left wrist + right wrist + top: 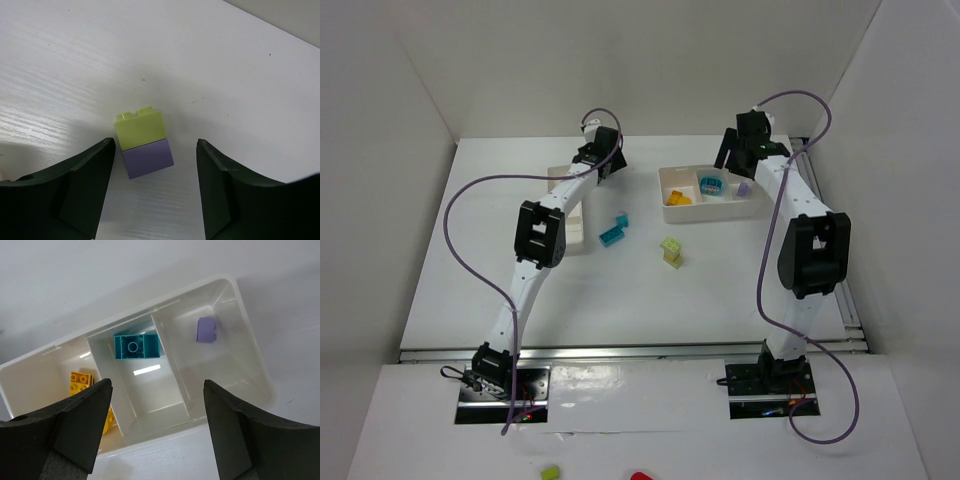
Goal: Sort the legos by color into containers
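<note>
A lime lego (140, 129) joined to a purple lego (148, 159) lies on the table, just ahead of and between the spread fingers of my left gripper (155, 143), which is open and touches neither. In the top view the left gripper (594, 152) hovers at the back beside the narrow container (572, 205). My right gripper (157, 385) is open and empty above the three-compartment container (250, 365), which holds yellow legos (81, 384), a teal lego (136, 347) and a purple lego (206, 330). Teal legos (613, 231) and a lime-on-yellow stack (671, 250) lie mid-table.
The left arm (540, 235) crosses over part of the narrow container. White walls close in the table at the back and both sides. A lime piece (551, 471) and a red thing (640, 476) lie on the near shelf in front of the arm bases.
</note>
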Controlling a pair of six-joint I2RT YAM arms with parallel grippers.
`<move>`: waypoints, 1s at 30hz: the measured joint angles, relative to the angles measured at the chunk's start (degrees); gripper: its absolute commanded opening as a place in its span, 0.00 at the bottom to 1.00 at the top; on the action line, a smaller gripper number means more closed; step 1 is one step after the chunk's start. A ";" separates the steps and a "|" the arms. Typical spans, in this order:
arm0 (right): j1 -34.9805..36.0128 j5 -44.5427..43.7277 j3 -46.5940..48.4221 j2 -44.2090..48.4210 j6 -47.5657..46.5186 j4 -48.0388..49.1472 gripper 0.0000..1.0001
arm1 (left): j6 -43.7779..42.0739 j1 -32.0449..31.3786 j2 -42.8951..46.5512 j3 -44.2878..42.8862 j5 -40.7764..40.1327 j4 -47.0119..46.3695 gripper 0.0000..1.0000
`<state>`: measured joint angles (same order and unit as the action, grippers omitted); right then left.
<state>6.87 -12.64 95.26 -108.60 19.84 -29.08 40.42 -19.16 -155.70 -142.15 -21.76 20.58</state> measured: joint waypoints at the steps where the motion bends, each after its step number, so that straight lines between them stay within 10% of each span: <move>1: 0.00 0.13 0.00 -0.20 0.00 0.00 0.81 | 0.04 0.07 -0.02 0.00 0.00 -0.04 0.73; 14: 0.00 2.01 0.00 -1.68 0.00 -0.07 0.81 | -1.05 0.61 0.02 0.13 0.74 -0.92 0.40; 22: 0.24 3.30 0.00 -1.68 0.00 -0.07 0.81 | -2.75 0.68 6.73 9.53 7.72 -1.25 0.00; 30: 0.37 12.26 0.72 -1.18 -0.26 -0.90 0.78 | -7.13 0.74 23.04 24.44 26.64 0.57 0.00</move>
<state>7.25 -0.38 95.98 -109.78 19.57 -29.98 33.30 -18.41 -132.66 -117.71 4.89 21.15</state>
